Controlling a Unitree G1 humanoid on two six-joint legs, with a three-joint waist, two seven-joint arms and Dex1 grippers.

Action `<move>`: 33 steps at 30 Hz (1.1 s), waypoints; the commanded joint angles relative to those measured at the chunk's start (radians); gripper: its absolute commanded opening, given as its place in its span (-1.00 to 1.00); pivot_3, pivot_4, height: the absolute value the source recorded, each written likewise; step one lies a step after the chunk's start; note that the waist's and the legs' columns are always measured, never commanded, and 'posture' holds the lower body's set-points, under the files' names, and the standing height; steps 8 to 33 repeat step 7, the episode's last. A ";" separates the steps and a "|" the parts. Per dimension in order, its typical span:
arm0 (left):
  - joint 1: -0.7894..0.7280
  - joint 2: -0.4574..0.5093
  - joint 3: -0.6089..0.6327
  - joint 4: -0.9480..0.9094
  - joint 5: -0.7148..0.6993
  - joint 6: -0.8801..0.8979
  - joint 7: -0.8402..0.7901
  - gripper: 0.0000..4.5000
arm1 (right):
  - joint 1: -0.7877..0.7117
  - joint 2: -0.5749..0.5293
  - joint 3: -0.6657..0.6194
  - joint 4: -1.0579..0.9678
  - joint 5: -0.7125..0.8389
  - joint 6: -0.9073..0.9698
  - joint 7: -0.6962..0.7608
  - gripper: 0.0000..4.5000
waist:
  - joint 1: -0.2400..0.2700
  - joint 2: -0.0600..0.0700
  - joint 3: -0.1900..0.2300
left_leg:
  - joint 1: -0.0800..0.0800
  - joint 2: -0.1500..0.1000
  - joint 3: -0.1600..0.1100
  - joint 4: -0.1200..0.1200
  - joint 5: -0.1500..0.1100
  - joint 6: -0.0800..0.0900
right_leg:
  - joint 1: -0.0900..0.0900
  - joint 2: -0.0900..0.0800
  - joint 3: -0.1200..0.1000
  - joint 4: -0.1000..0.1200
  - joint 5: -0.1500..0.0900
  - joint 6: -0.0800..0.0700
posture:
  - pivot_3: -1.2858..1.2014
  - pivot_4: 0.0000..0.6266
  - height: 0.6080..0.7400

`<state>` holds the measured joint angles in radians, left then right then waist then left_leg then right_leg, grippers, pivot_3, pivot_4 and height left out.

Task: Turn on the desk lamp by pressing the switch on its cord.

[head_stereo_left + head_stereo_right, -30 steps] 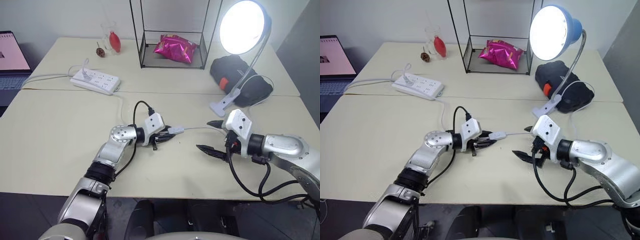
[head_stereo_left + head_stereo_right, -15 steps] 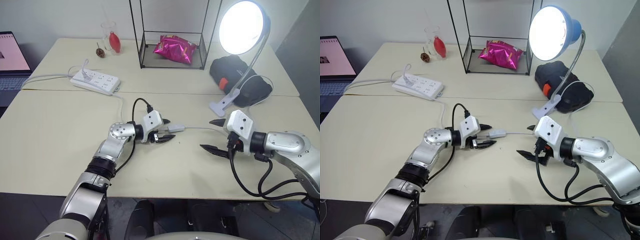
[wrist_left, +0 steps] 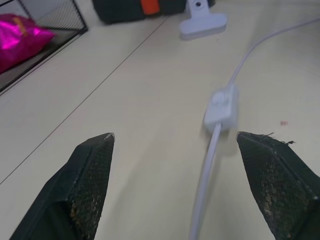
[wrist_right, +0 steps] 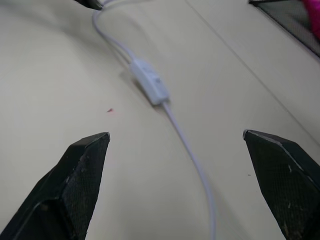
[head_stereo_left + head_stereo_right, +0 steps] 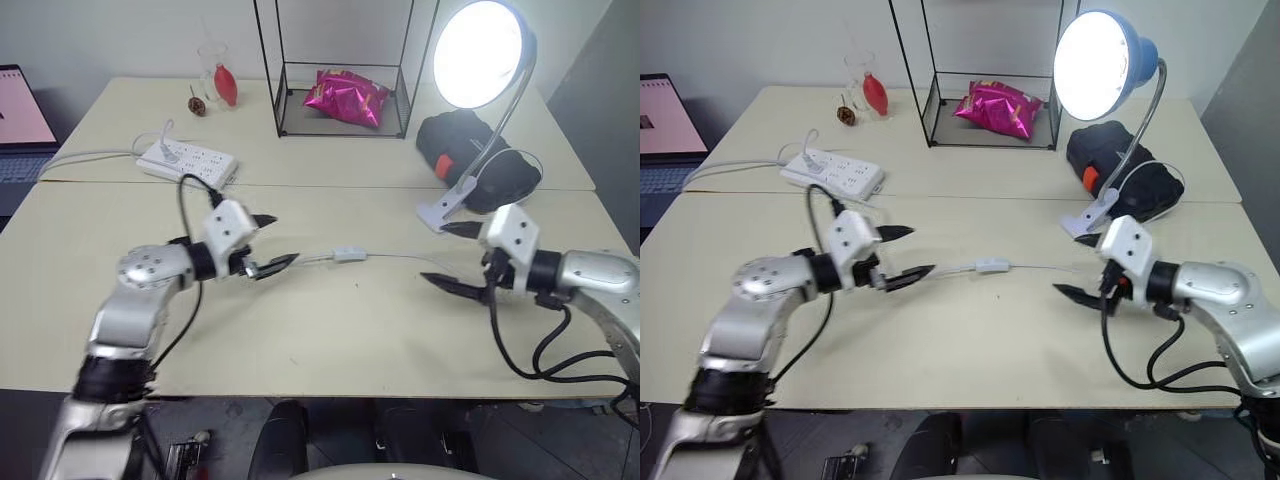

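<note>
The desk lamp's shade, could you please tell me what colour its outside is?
Blue outside, on the desk lamp, clearest in the right eye view.

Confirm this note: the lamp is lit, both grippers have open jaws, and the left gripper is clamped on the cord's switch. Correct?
One error. The left gripper is not on the switch; it sits apart from it, as the left eye view shows. The switch lies free on the table. The desk lamp is lit, and the right gripper is open too.
</note>
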<state>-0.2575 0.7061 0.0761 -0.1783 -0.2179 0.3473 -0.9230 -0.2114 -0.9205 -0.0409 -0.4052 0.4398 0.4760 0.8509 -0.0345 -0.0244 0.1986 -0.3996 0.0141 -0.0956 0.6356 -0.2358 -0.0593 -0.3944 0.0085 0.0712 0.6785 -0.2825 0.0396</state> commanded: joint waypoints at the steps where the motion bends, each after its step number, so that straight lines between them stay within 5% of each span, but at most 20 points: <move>1: 0.087 0.058 0.153 -0.150 -0.085 0.091 0.015 0.80 | 0.005 -0.026 -0.076 0.064 -0.019 -0.109 0.077 1.00 | 0.002 0.000 0.000 | 0.000 0.000 0.000 0.000 0.000 0.000 | 0.000 0.000 0.000 0.000 0.000 0.000 | 0.03 -0.52 1.00; 7: 0.172 0.078 0.253 -0.214 -0.156 0.160 0.032 0.80 | -0.058 -0.007 -0.054 0.153 -0.031 -0.164 0.142 1.00 | 0.004 0.000 0.000 | 0.002 0.000 0.001 0.001 0.000 0.000 | 0.003 -0.001 0.000 0.000 0.000 0.000 | 0.03 -0.52 1.00; 33: 0.172 0.078 0.253 -0.214 -0.156 0.160 0.032 0.80 | -0.058 -0.007 -0.054 0.153 -0.031 -0.164 0.142 1.00 | 0.004 0.000 0.000 | 0.002 0.000 0.001 0.001 0.000 0.000 | 0.003 -0.001 0.000 0.000 0.000 0.000 | 0.03 -0.52 1.00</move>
